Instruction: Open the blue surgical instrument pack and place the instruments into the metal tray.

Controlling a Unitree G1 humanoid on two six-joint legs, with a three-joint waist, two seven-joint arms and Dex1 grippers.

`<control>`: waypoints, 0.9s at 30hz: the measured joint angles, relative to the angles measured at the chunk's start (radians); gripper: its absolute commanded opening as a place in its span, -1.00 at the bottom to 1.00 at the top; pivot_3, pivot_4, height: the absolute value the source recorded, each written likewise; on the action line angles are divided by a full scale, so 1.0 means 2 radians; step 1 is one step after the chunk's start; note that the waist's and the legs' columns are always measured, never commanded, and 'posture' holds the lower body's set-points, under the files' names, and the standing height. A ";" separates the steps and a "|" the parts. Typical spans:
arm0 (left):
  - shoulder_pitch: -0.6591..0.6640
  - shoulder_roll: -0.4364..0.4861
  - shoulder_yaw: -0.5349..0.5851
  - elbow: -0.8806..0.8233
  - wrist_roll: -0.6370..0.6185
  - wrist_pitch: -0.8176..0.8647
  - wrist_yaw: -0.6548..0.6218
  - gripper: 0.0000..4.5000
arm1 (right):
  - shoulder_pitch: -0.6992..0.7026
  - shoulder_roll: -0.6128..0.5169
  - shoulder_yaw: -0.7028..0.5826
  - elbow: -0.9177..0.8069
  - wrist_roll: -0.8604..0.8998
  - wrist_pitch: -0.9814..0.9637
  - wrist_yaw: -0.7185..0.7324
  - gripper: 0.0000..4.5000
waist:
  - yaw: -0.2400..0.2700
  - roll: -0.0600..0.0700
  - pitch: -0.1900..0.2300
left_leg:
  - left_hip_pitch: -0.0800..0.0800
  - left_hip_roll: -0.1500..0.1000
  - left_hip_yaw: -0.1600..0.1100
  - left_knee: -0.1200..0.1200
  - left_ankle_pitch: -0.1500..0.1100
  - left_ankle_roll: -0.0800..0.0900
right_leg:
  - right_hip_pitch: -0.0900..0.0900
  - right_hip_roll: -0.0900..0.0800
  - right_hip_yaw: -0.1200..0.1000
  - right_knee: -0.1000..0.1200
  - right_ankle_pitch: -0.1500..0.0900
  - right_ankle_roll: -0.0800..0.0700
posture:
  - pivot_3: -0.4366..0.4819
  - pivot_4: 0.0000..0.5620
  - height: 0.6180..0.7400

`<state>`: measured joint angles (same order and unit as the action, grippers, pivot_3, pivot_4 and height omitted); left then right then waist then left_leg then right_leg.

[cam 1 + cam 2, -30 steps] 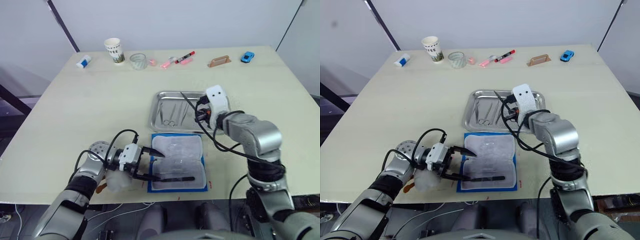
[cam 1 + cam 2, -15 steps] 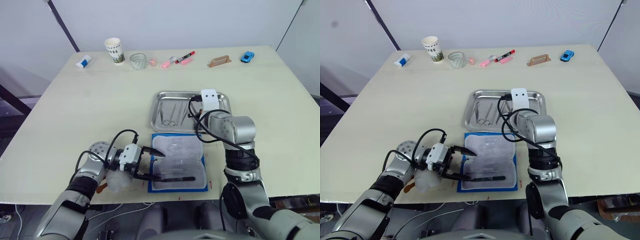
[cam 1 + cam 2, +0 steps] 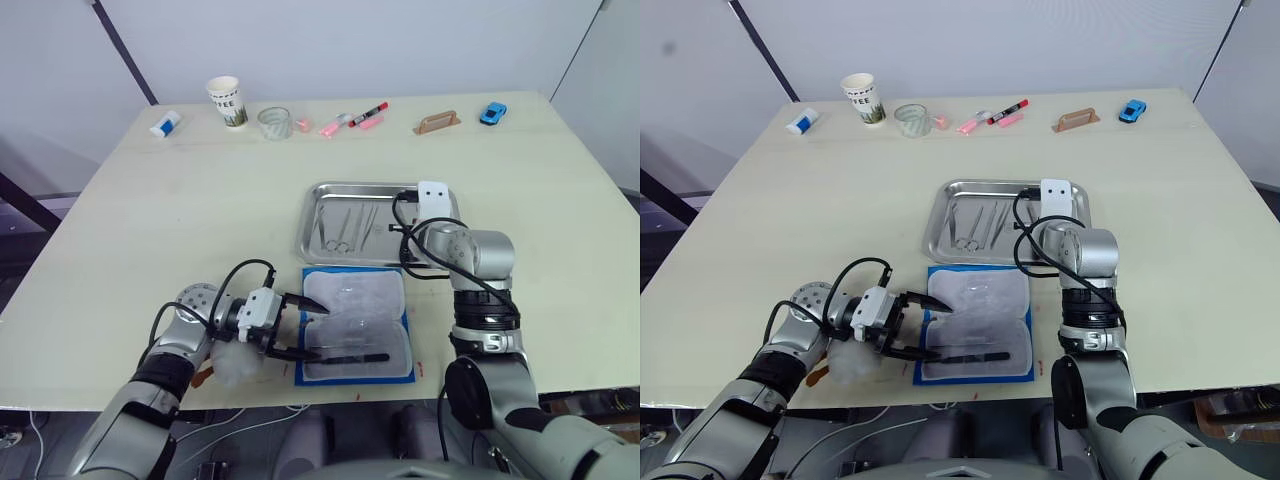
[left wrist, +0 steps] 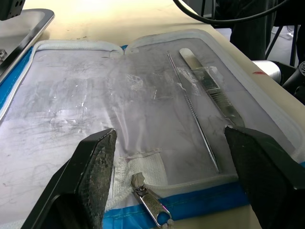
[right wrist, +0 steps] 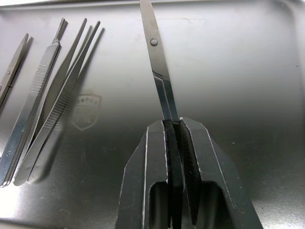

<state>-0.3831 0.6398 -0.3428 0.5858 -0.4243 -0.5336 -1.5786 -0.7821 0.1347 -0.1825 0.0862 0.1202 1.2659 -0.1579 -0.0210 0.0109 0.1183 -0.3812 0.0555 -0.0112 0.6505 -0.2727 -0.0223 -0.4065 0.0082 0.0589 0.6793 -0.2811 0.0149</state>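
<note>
Over the shiny rectangular metal tray, the right hand is clamped on thin grey scissors; the left hand is spread apart over the flat blue pack, unfolded on the tabletop.

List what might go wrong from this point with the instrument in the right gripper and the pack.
1. The right gripper pinches the scissors-like instrument by one end over the metal tray; released carelessly, it may land on the tweezers lying there.
2. The left gripper, open at the blue surgical instrument pack, could snag the clear lining rather than the two thin instruments under it.
</note>
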 measured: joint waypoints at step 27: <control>0.001 0.000 0.002 0.000 0.000 0.000 0.000 0.70 | 0.000 0.000 0.032 -0.038 0.062 0.031 0.048 0.96 | -0.001 0.000 0.000 | 0.000 0.000 0.000 0.000 0.000 0.000 | 0.000 0.000 0.000 0.000 -0.001 0.001 | -0.05 -0.47 1.00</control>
<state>-0.3817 0.6395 -0.3394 0.5857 -0.4242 -0.5336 -1.5788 -0.7821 0.1345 -0.1180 0.0100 0.2448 1.3285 -0.0621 -0.0231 0.0114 0.1190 -0.3815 0.0555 -0.0113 0.6501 -0.2727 -0.0222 -0.4067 0.0081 0.0588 0.6787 -0.2829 0.0178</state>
